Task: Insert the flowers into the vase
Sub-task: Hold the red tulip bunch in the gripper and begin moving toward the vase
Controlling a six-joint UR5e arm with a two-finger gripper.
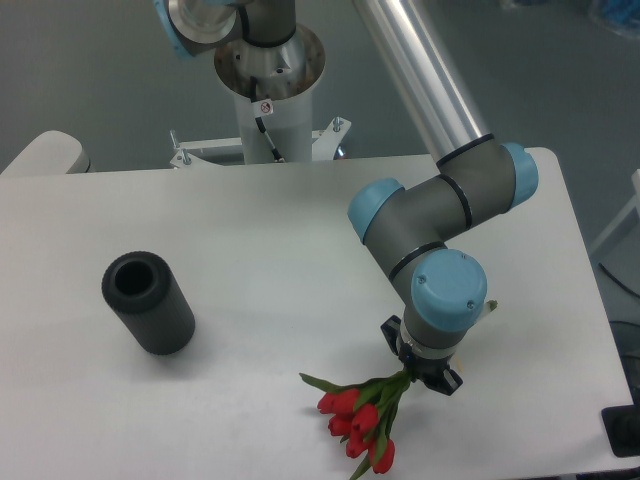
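Pinching the flowers [362, 425] by their stems, the tool [425, 377] is hanging low over the worktop's [280, 250] near right, while the vase [147, 302] is standing well apart at left.

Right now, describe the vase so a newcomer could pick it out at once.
Start at the white table and look to its left half, far from the arm's gripper and the red flowers. The vase stands there alone: a matte black, thick-walled cylinder with a round hollow mouth, the only dark object on that half of the tabletop.
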